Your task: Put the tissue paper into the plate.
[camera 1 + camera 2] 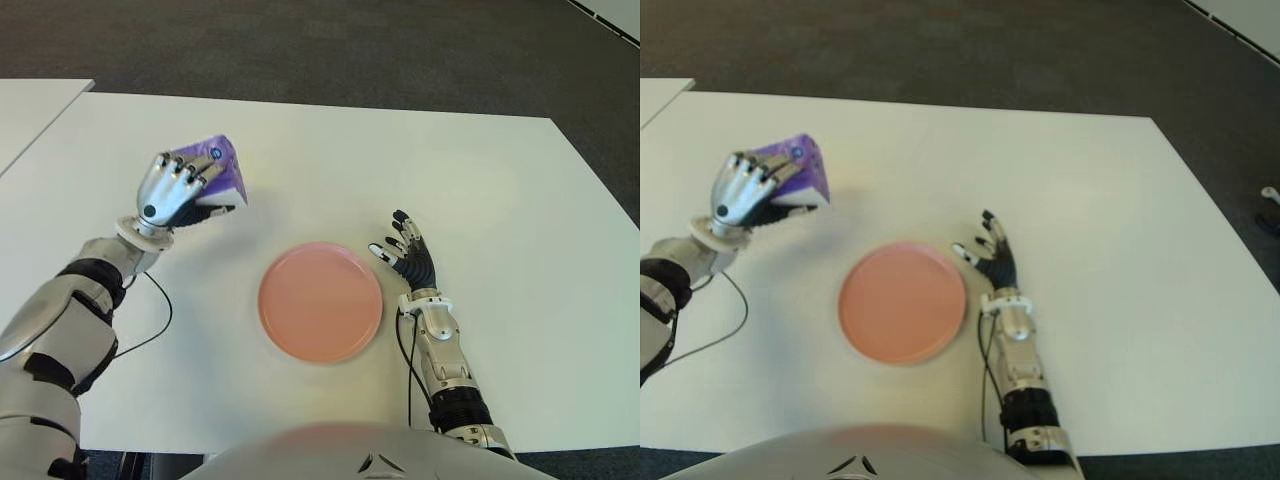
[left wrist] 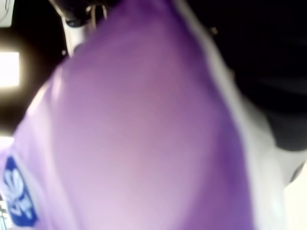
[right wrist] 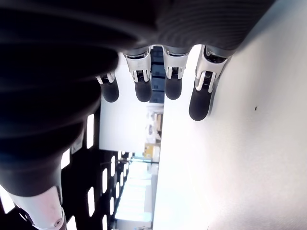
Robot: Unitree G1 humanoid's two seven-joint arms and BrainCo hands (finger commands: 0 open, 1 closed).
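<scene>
Your left hand [image 1: 178, 190] is raised over the white table [image 1: 480, 180] on the left side, its fingers [image 1: 188, 172] curled over a purple tissue pack [image 1: 222, 165]. The pack sits under and beyond the fingers, projecting past the fingertips on the far-right side. It is tilted, one corner uppermost; its long axis cannot be judged with confidence. In the left wrist view the purple wrapper fills the frame, pressed close against the palm. To its right, the pink plate [image 1: 320, 301] lies empty on the table, apart from the pack. Your right hand [image 1: 407, 252] shows just beside the plate's right edge, fingers spread and holding nothing.
</scene>
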